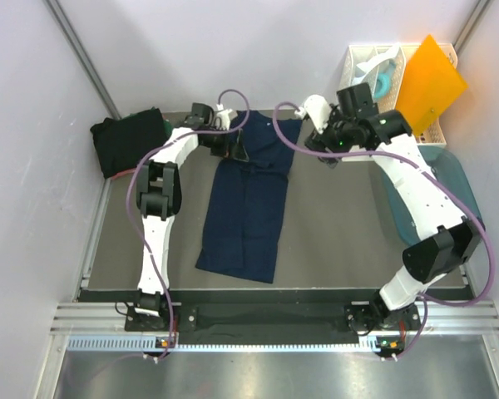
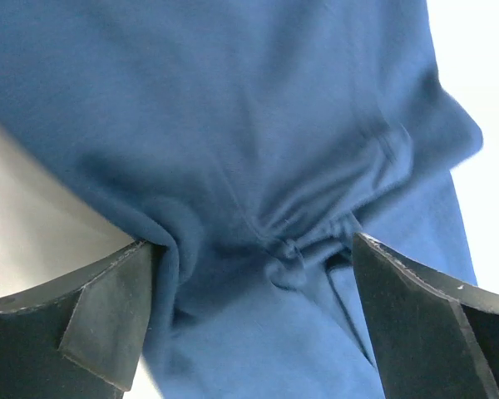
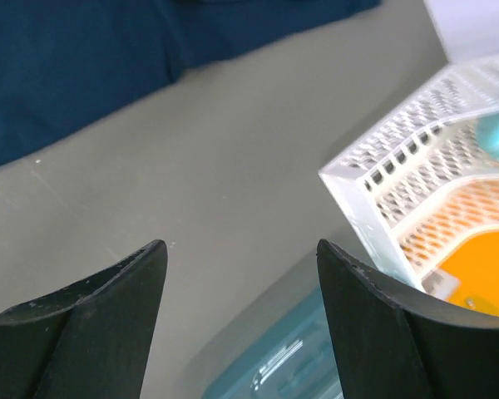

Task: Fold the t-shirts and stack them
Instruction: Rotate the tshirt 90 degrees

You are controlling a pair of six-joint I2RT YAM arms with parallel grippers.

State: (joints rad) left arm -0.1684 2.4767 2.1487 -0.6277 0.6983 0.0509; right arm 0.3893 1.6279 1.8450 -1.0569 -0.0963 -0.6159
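The left claw (image 2: pixel 249 249) stands wide and holds nothing. Its black, rubber-faced fingers (image 2: pixel 91 316) straddle a puckered ridge of the navy blue knit t-shirt (image 1: pixel 245 208), which lies right beneath it and runs off as a long, narrow panel on the matte grey desk (image 1: pixel 341 224). The right claw (image 3: pixel 239 249) is spread too, with nothing between its jaws. It hangs over bare desk with the shirt's edge off to one side, the white slotted plastic rack (image 3: pixel 416 191) on the other side and the teal plastic tub (image 3: pixel 274 366) close under it. A black cloth heap (image 1: pixel 129 141) sits just outside the left claw, though whether it is neatly folded I cannot tell. The step in hand looks like the crosswise fold. To do it well, the pucker should be flattened first. Each claw should then pinch a corner of the panel's near end through every layer, lift low and carry evenly so the edges meet. The knit is limp and drapes readily, so an uneven pull would likely skew the panel or drag it across the smooth desk.
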